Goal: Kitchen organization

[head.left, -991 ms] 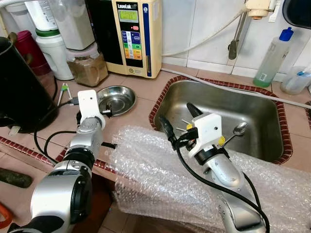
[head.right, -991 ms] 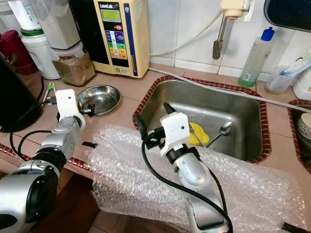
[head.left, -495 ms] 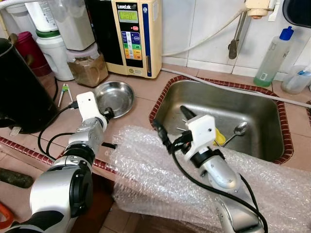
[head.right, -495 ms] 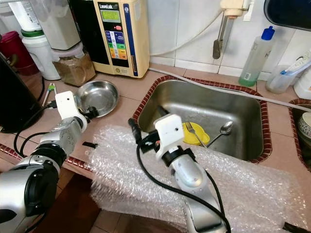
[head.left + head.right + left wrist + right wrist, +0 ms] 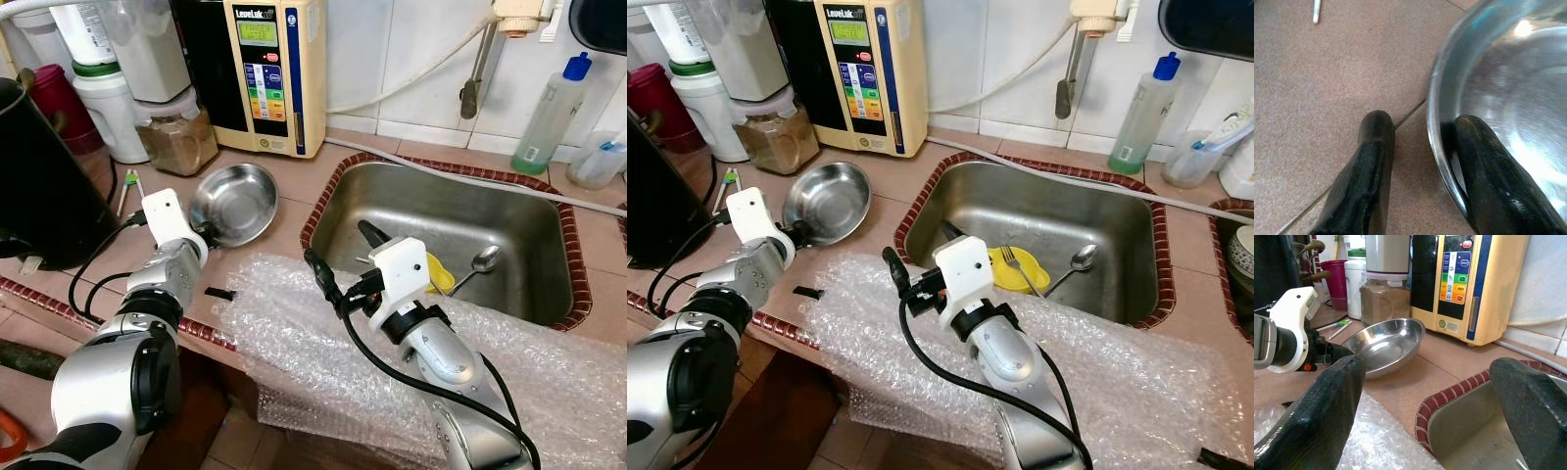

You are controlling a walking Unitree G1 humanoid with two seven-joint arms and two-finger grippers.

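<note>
The left gripper (image 5: 201, 238) is open astride the near rim of the steel bowl (image 5: 235, 203), one finger (image 5: 1488, 181) inside the rim and the other (image 5: 1364, 181) outside under it; the bowl is tipped up on the brown tiled counter (image 5: 279, 171), its far edge raised, between the counter's front edge and the water ionizer (image 5: 265, 73) at the wall. Beside the bowl stand a glass jar of brown powder (image 5: 176, 137), a white canister (image 5: 108, 108) and a large black vessel (image 5: 39, 176) (cut off by the picture's edge); a small green-handled tool (image 5: 130, 186) lies on the tiles near them. A cable (image 5: 98, 284) trails from the left wrist across the counter.

The right gripper (image 5: 338, 255) hovers with its fingers spread wide apart and holding nothing, above the brick-red rim of the steel sink (image 5: 509, 211), pointing toward the bowl; a sheet of bubble wrap (image 5: 294, 343) covers the counter's front edge beneath the right arm. In the sink lie a yellow dish (image 5: 1019, 269) with a fork (image 5: 1012, 262) across it and a spoon (image 5: 1080, 259); the right wrist hides part of the dish. A hose (image 5: 470, 176) runs along the sink's back rim; a clear bottle with a blue cap (image 5: 552, 117) stands at the tiled wall; a small black piece (image 5: 219, 293) on the counter edge is too small to identify.
</note>
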